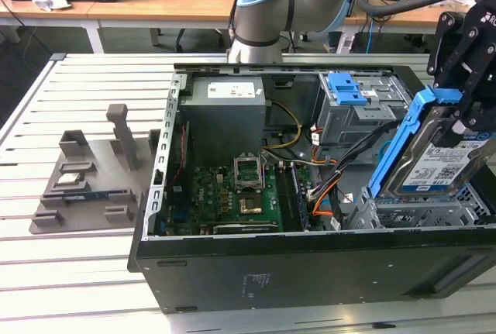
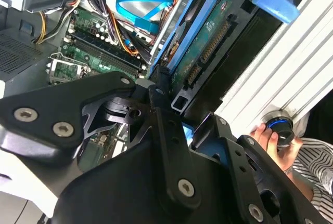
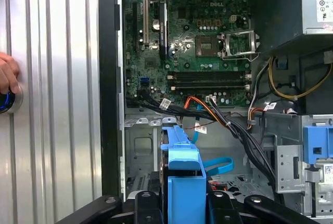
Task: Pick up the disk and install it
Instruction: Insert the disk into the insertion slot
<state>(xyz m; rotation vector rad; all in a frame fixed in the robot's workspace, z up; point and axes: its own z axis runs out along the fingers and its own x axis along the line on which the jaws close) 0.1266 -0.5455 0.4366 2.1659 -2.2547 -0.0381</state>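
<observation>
we held the flat rectangular silver-metal disk (image 1: 435, 162) in blue plastic rails clamped in our black gripper (image 1: 457, 115), its long axis steeply tilted, lower end just above the grey metal drive cage (image 1: 422, 214).

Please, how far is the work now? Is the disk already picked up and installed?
Done: the pick-up. The gripper is shut on the disk.
In hand: the disk is held tilted over the open computer case, its lower edge close to the grey drive cage at the exterior view's right.
Left: the install. The disk is not yet seated in the cage.
</observation>
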